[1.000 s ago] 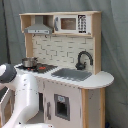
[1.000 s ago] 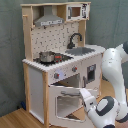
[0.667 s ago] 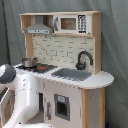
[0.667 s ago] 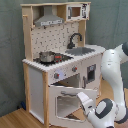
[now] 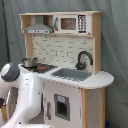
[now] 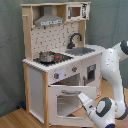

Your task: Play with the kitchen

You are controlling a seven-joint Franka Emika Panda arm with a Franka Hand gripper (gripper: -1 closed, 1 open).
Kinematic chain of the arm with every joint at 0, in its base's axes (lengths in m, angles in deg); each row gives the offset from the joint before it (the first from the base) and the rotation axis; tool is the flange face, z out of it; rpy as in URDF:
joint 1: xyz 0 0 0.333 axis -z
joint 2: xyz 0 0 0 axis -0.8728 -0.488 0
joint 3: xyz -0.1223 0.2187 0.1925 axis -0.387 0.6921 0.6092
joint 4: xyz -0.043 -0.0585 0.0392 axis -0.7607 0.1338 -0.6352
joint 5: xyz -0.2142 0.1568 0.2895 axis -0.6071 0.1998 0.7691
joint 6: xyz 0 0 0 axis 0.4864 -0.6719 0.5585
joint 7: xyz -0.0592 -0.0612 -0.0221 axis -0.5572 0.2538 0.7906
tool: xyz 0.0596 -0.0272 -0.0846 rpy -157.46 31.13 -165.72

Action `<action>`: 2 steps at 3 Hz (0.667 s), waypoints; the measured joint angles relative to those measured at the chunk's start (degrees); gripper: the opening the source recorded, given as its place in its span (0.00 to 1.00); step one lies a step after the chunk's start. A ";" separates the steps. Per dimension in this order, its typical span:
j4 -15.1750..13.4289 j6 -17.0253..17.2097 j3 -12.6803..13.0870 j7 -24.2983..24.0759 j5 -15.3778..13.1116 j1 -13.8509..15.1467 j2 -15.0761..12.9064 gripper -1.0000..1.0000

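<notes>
The kitchen (image 5: 65, 55) is a tall white and light-wood toy with a range hood (image 5: 39, 29), a small microwave (image 5: 72, 23), a black faucet (image 5: 82, 59), a grey sink (image 5: 72, 75) and a steel pot (image 5: 30, 62) on the hob. In the second exterior view the kitchen (image 6: 55, 50) has its oven door (image 6: 62, 102) hanging partly open, tilted outward. My gripper (image 6: 82, 97) is at the door's upper right edge, touching or very close to it. In the first exterior view the gripper is hidden behind my white arm (image 5: 25, 95).
A grey curtain (image 5: 115, 50) hangs behind the toy. The floor (image 6: 15, 120) is wood. My arm's elbow (image 6: 117, 60) rises at the second exterior view's right, beside the sink cabinet. Knobs (image 6: 65, 72) sit above the oven opening.
My wrist has shifted slightly downward, closer against the oven door. The door stays partly open.
</notes>
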 joint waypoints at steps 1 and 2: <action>-3.96 -0.05 1.66 -0.25 0.00 4.09 1.69 1.00; -7.48 -0.05 3.87 -0.60 0.00 8.13 3.02 1.00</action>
